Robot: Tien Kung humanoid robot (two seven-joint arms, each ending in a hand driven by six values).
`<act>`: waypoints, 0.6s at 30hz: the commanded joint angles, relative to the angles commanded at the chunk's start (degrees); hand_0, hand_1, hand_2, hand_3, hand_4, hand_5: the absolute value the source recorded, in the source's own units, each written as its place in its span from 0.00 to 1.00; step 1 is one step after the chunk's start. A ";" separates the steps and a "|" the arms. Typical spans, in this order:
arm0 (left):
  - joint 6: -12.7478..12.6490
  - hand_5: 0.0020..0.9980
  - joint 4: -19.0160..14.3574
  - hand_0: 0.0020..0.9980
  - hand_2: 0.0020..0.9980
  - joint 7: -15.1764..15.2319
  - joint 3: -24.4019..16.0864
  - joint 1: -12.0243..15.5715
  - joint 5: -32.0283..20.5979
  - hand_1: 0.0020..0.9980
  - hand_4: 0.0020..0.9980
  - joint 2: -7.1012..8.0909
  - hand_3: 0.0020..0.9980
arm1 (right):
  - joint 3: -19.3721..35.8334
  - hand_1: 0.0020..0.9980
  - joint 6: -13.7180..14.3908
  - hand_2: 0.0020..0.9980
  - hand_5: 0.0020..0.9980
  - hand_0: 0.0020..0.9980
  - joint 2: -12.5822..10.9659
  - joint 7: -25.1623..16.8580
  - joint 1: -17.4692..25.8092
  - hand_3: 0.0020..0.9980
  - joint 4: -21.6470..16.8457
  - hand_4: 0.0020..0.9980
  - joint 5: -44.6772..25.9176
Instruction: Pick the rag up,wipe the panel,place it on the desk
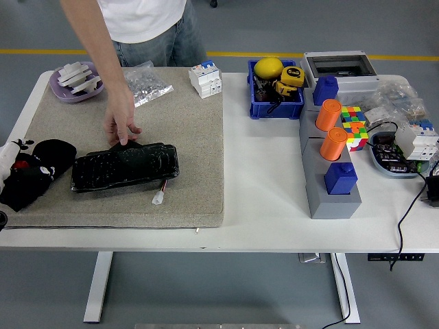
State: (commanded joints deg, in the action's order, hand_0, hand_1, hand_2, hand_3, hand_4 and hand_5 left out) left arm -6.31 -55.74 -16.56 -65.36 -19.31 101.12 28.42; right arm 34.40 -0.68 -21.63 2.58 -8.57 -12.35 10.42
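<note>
Head view, single frame. My left hand (15,179) sits at the far left edge of the table (260,192), over the left end of the tan mat (185,151). It is bunched up with a black cloth, which I take to be the rag (42,164); black on black, so I cannot tell how far my fingers are closed or whether they actually grip the cloth or merely lie against it. My right hand is not in view.

The panel (125,166) (glossy black, long, lying flat on the mat) rests just to the right of the rag, near it but apparently not touching. A short lead with a white connector (158,199) trails from its near right corner.

A person stands at the far side. Their hand (121,126) reaches down over the mat, fingertips at the panel's far edge, touching it or a dark bit just behind it.

Progress, as judged: early. Rag is at my hand but not lifted clear, nothing is on the panel's face, so no wipe is under way. Left to do: secure the grip, wipe, set the rag down on the desk. I would hold off while that hand is on the panel.
</note>
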 joint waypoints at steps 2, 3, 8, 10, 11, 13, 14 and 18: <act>-0.56 0.43 0.27 0.63 0.87 -0.01 0.41 -0.09 -0.33 0.75 1.00 -0.14 0.87 | 0.27 0.37 0.02 0.63 0.57 0.72 0.05 -0.02 -0.01 0.62 -0.08 1.00 0.28; -0.81 0.43 0.28 0.63 0.87 -0.11 0.48 -0.09 -0.29 0.75 1.00 -0.20 0.87 | 0.36 0.37 0.02 0.63 0.57 0.72 0.06 -0.02 -0.02 0.62 -0.09 1.00 0.36; -3.54 0.26 0.39 0.49 0.79 0.31 0.82 -0.27 -0.78 0.59 0.85 -0.35 0.81 | 0.21 0.37 -0.02 0.63 0.57 0.72 0.03 0.04 0.00 0.62 -0.03 1.00 0.17; -4.87 0.26 0.63 0.49 0.79 0.27 1.01 -0.43 -1.16 0.59 0.85 -0.34 0.81 | 0.37 0.37 0.00 0.63 0.57 0.72 -0.01 0.03 -0.06 0.62 -0.06 1.00 0.29; -5.46 0.26 0.73 0.49 0.79 0.30 1.05 -0.50 -1.35 0.59 0.85 -0.34 0.81 | 0.43 0.37 0.01 0.63 0.57 0.72 -0.03 0.02 -0.09 0.62 -0.10 1.00 0.39; -6.24 0.12 1.04 0.41 0.65 0.38 1.21 -0.64 -1.70 0.40 0.70 -0.35 0.65 | 0.52 0.37 0.03 0.63 0.56 0.72 0.01 0.00 -0.15 0.62 -0.09 1.00 0.42; -6.42 0.12 1.06 0.41 0.65 0.30 1.38 -0.66 -1.61 0.40 0.70 -0.34 0.65 | 0.74 0.37 0.04 0.63 0.56 0.72 0.05 -0.02 -0.18 0.62 -0.08 1.00 0.56; -8.08 0.12 1.17 0.41 0.65 -0.04 1.59 -0.65 -1.07 0.40 0.70 -0.50 0.65 | 1.27 0.37 0.10 0.63 0.56 0.72 0.06 -0.04 -0.25 0.62 -0.07 1.00 0.88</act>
State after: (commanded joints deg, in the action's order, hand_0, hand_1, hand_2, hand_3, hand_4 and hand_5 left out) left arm -14.40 -54.57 -16.60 -63.77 -19.96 100.05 27.92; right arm 35.67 -0.58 -21.57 2.54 -8.82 -12.42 11.30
